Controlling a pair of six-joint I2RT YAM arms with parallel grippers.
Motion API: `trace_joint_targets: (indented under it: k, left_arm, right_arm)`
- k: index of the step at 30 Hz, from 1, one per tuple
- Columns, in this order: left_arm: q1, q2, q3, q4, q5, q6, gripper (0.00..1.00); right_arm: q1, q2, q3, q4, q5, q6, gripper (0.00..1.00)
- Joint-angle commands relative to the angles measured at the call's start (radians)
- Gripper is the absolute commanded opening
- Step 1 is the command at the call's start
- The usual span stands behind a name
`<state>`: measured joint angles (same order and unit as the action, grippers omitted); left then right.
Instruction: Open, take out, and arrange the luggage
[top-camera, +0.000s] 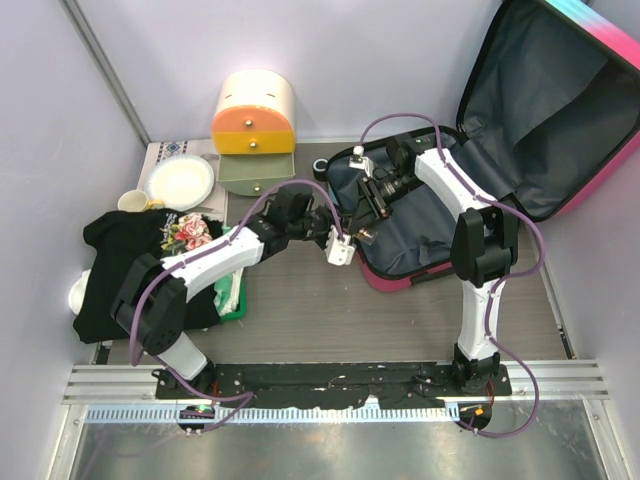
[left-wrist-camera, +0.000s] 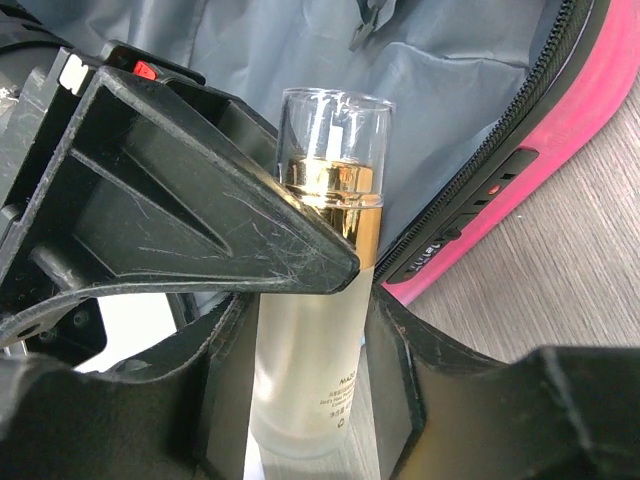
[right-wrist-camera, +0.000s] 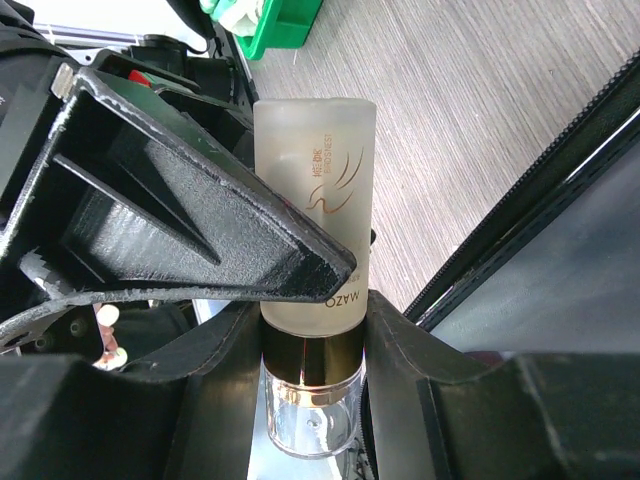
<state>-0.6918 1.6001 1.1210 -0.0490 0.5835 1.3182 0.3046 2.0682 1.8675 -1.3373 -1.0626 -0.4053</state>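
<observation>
1 bottle mid-handover, beside the open luggage at 2 o'clock.
right gripper clamps it; left gripper flanks it, grip unclear: firm the left before the right releases.

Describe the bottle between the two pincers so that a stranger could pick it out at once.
Find the open pink luggage on the right; both arms meet at its left rim. There the left pincer and right pincer grip one bottle. Against the grey lining, it alone is frosted glass with a gold collar and clear cap.
</observation>
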Motion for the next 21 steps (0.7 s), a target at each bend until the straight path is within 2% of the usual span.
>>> trace_joint_targets:
  k: [1, 4, 5, 6, 8, 9, 11, 12, 16, 21]
  left_arm:
    - [-0.006, -0.006, 0.011, 0.021, -0.01, 0.009, 0.41]
    - [-0.006, -0.002, 0.016, 0.006, -0.033, 0.003, 0.29]
    - [-0.005, -0.003, 0.02, 0.002, -0.043, -0.01, 0.19]
    - [-0.005, -0.005, 0.022, -0.002, -0.048, -0.02, 0.14]
    - [0.0, -0.012, 0.019, -0.003, -0.057, -0.045, 0.04]
    - [0.003, -0.015, 0.017, 0.006, -0.06, -0.054, 0.0]
    - [0.023, -0.026, 0.016, 0.012, -0.06, -0.101, 0.0]
    - [0.032, -0.028, 0.026, 0.003, -0.056, -0.118, 0.0]
    - [0.095, -0.032, 0.068, -0.055, -0.033, -0.152, 0.0]
    - [0.221, -0.009, 0.137, -0.149, -0.017, -0.13, 0.0]
  right_arm:
    - [0.005, -0.074, 0.016, -0.042, -0.073, 0.007, 0.01]
    - [0.007, -0.077, 0.024, -0.046, -0.074, -0.001, 0.01]
    - [0.005, -0.076, 0.027, -0.051, -0.074, -0.006, 0.01]
    - [0.007, -0.071, 0.038, -0.051, -0.071, -0.004, 0.02]
    - [0.007, -0.068, 0.048, -0.049, -0.065, -0.004, 0.13]
    - [0.007, -0.066, 0.061, -0.046, -0.059, 0.003, 0.37]
    - [-0.008, -0.059, 0.077, -0.025, -0.043, 0.023, 0.57]
    - [-0.019, -0.054, 0.102, -0.016, -0.042, 0.046, 0.84]
    - [-0.105, -0.033, 0.182, 0.073, -0.03, 0.161, 0.86]
    - [-0.235, -0.022, 0.24, 0.283, 0.035, 0.344, 0.88]
